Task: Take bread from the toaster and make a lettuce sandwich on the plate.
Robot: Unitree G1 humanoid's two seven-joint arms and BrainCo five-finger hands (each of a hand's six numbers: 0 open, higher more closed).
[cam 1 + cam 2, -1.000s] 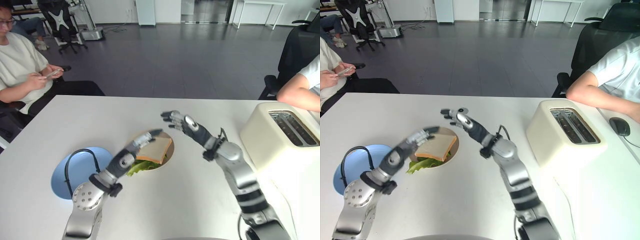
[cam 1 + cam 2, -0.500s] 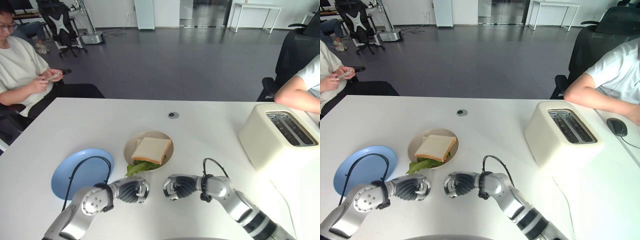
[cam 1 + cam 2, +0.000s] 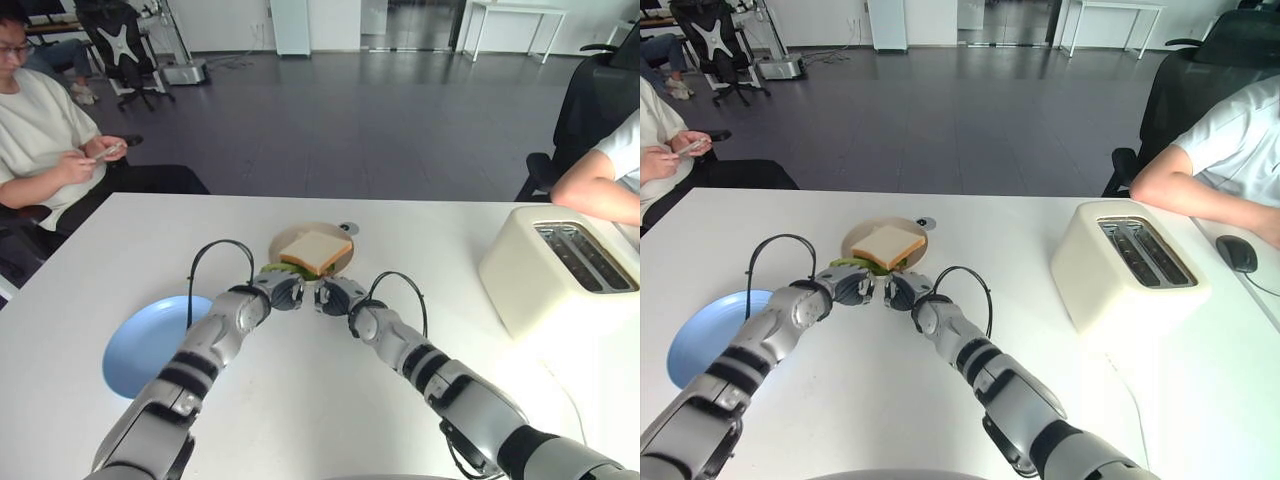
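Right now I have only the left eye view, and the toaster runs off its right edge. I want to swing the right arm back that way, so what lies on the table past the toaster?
Observer: A mouse lies to the right of the toaster, apart from it.
Operator: Level with which part of the toaster?
Observer: About level with the middle of its slots.
Operator: Does the table end there?
Observer: No. The table runs on past the mouse to the edge of the right eye view.

Likely an office: swivel chairs [image 3: 120, 45], white desks [image 3: 512, 8].
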